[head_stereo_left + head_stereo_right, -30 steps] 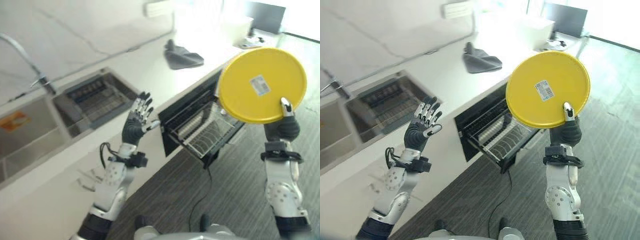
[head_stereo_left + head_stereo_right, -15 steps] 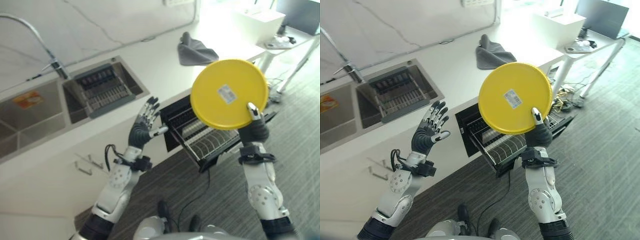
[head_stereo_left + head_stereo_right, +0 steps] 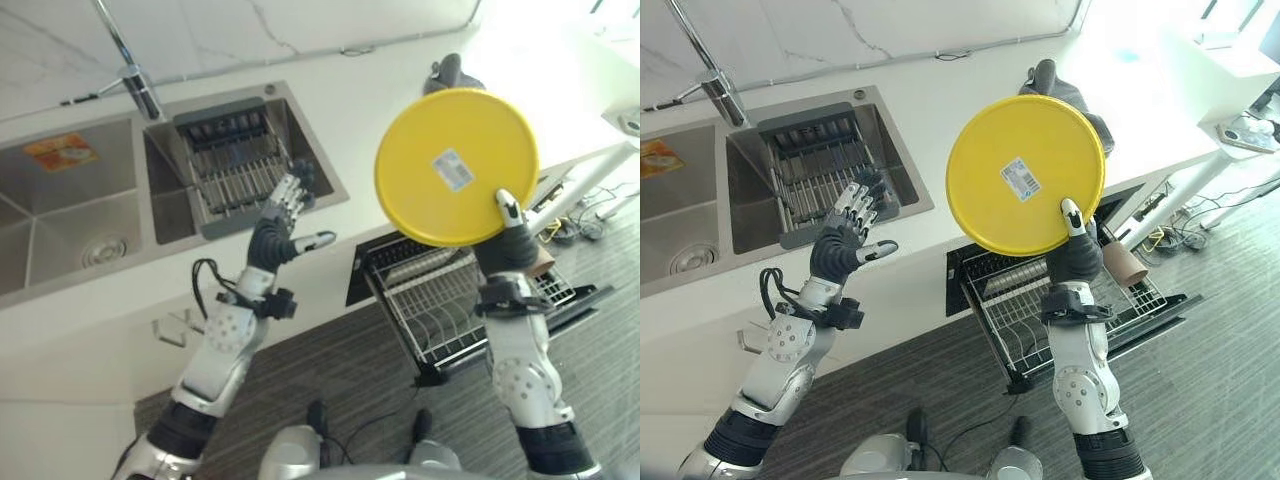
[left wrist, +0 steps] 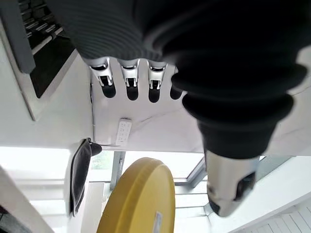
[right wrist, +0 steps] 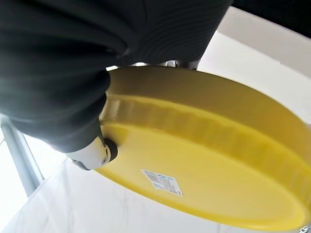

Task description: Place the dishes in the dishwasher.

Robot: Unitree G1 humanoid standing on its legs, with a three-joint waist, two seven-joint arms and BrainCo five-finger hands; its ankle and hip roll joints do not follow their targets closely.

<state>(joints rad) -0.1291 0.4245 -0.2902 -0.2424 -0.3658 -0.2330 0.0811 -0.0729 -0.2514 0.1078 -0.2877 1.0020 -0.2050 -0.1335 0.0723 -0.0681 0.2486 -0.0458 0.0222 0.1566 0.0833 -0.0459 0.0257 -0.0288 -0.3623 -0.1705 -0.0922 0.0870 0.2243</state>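
Observation:
My right hand is raised and shut on the lower rim of a round yellow plate, its underside with a white sticker facing me; the thumb presses that underside. The plate hangs above the open dishwasher, whose wire rack is pulled out below the counter. My left hand is lifted in front of the counter edge with fingers straight and spread, holding nothing. The plate also appears edge-on in the left wrist view.
A double sink with a dish rack in its right basin and a tap lies at the left of the white counter. A grey cloth sits behind the plate. The dishwasher door juts out over the dark floor.
The camera has turned, so the whole scene has shifted. The plate stays in my right hand and my left hand stays open and raised.

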